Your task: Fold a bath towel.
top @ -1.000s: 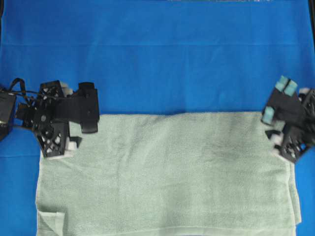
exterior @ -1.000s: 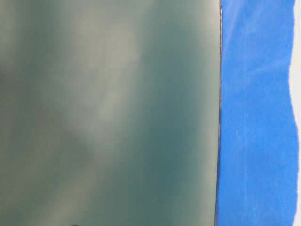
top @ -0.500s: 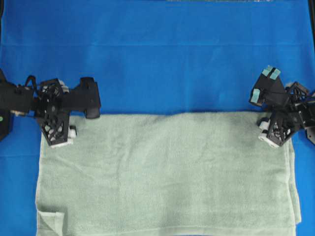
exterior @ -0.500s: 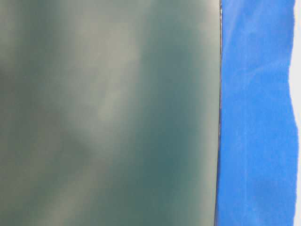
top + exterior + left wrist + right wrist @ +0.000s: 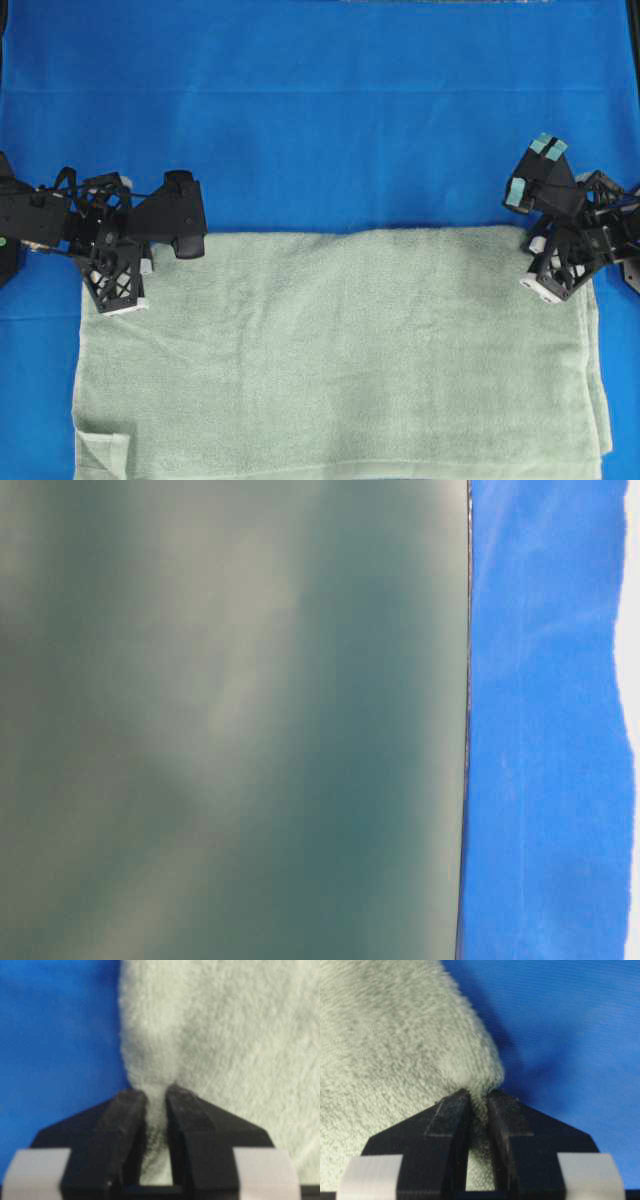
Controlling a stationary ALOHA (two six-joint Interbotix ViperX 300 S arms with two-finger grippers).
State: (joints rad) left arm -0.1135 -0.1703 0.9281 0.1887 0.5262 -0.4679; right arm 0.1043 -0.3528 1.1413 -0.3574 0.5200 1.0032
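The pale green bath towel lies flat on the blue cloth, filling the lower half of the overhead view, with layered edges at its right side. My left gripper stands at the towel's far left corner. In the left wrist view it is shut on a pinch of towel at the edge. My right gripper stands at the far right corner. In the right wrist view it is shut on the towel's corner.
The bright blue cloth covers the table around and beyond the towel. A small turned-over flap sits at the towel's near left corner. The table-level view is mostly a blurred grey-green surface, with blue cloth at its right.
Both grippers have shifted a little toward the far side at the towel's corners, and the right one has also moved inward to the left. The towel has barely moved.
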